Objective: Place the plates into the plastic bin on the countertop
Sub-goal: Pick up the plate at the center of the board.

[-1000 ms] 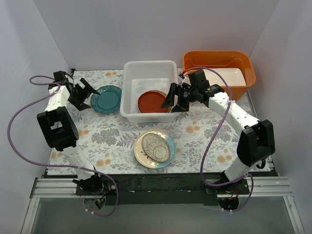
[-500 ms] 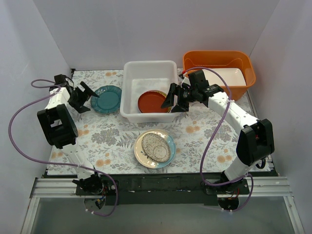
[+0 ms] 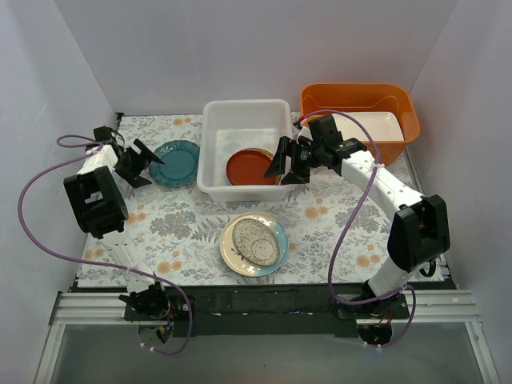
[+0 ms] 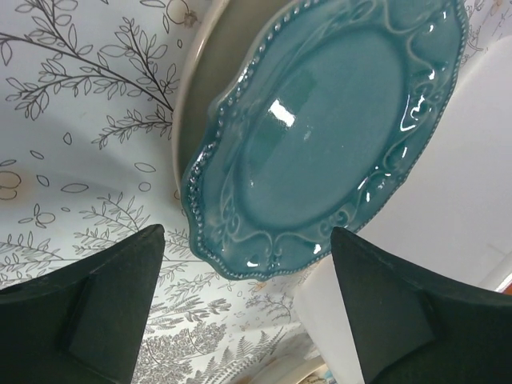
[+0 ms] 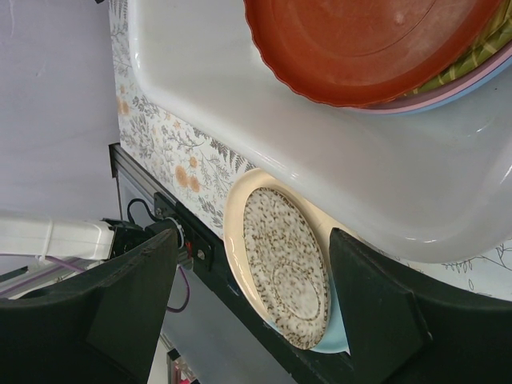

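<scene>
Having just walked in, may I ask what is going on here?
Plates are being put into the plastic bin. The left tool, open, faces the teal plate on the countertop. The right tool hovers open at the bin's right rim, by the red-brown plate inside. The speckled plate lies in front.

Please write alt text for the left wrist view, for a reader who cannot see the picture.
A glossy teal round plate with a beaded, scalloped rim lies on a cream plate, on the white leaf-printed countertop. The open left gripper frames its near edge with two black fingers; the white plastic bin stands alongside.
</scene>
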{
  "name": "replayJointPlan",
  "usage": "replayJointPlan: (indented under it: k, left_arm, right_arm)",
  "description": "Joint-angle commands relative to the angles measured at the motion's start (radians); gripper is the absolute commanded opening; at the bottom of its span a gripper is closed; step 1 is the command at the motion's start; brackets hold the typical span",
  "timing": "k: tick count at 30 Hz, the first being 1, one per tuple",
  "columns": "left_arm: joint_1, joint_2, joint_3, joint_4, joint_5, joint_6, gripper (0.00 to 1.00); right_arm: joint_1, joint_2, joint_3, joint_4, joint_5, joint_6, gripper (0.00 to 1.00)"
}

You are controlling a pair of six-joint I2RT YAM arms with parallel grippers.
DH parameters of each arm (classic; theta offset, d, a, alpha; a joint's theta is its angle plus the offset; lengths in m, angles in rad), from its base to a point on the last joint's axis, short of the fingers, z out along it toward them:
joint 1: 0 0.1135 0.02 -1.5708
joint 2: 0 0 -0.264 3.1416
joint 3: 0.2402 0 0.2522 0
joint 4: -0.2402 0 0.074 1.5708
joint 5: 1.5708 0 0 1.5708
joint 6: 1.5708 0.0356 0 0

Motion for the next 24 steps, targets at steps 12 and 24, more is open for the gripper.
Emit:
replayJointPlan:
  k: [12, 24]
  left_arm:
    - [0.001, 0.009, -0.064, 0.088, 0.073, -0.015, 0.62]
    - [-0.01, -0.022, -0.14, 0.192, 0.142, -0.03, 0.42]
  right_arm:
    - [0.004, 0.008, 0.042, 0.001, -0.006, -0.019, 0.83]
    - [0.004, 0.005, 0.032, 0.003, -0.005, -0.017, 0.83]
